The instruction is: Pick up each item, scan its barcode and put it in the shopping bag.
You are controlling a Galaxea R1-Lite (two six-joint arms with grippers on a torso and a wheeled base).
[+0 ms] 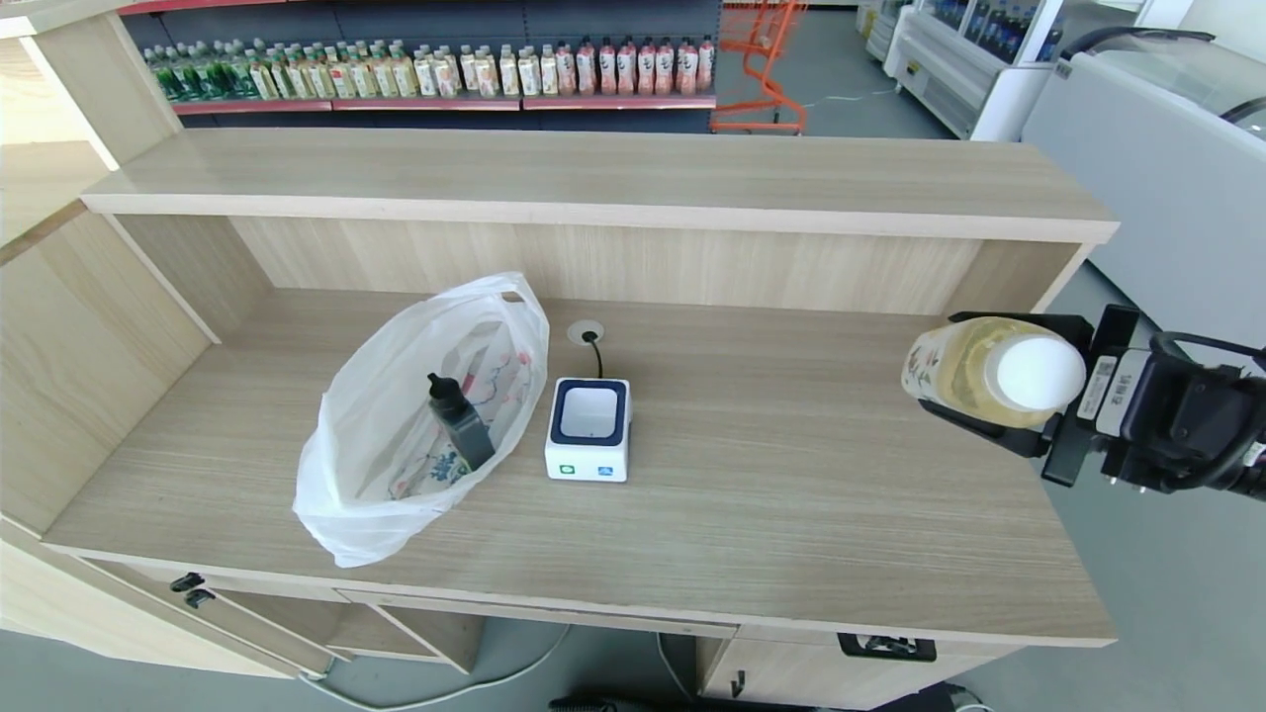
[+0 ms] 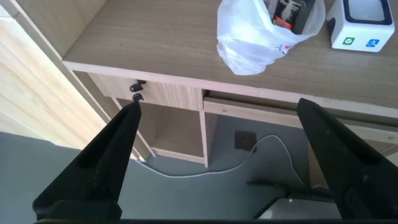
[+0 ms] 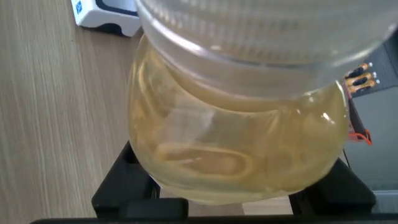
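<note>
Yellow tea bottle (image 1: 989, 374) clamped tight in the right hand (image 1: 974, 369), well off to the scanner's (image 1: 587, 428) right
Shopping bag (image 1: 341, 475) sits just left of the scanner with a dark bottle (image 1: 460, 420) inside; left hand (image 2: 219, 107) is spread wide, empty, below and nearer than the scanner.

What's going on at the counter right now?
The right gripper is shut on a bottle of yellowish drink with a white cap, held at the right end of the counter, well off to the side of the scanner. The plastic bag lies open to the scanner's left with a dark bottle already inside. The left gripper hangs open and empty, low in front of the counter.
</note>
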